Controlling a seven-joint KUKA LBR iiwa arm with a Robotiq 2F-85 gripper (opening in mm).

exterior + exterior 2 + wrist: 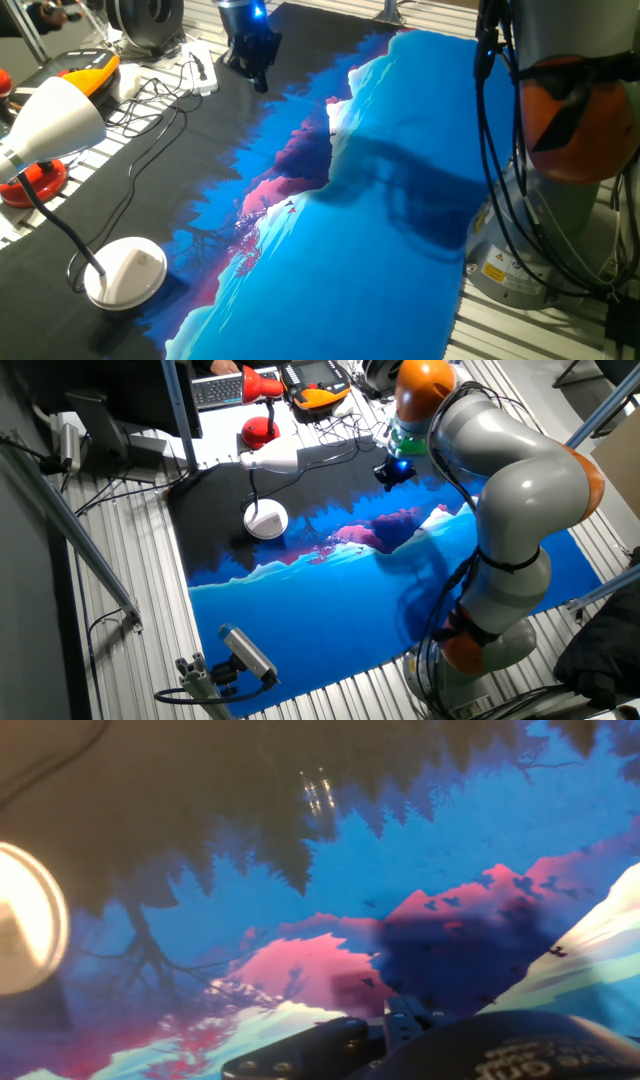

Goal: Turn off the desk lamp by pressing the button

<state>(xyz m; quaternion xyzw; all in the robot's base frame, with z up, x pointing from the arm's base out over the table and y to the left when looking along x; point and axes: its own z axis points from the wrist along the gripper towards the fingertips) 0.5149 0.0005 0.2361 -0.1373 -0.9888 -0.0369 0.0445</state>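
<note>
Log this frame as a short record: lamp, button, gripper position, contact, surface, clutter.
lamp: desk lamp, white dome base on the mat's dark edge, shade pointing away from the mat
button: button, faint mark on the dome top, unpressed
gripper: gripper above the far dark part of the mat, well away from the lamp
contact: none
finger state: closed, empty
surface: blue landscape mat
clutter: red lamp, cables

Below me the desk (300, 780) wears a mat (420, 890) printed with dark trees, pink peaks and blue sky. At the far left edge glows the lamp's round white base (25, 920), cut off by the frame. My end effector's dark body (400, 1040) fills the near edge; its fingertips are hidden.
</note>
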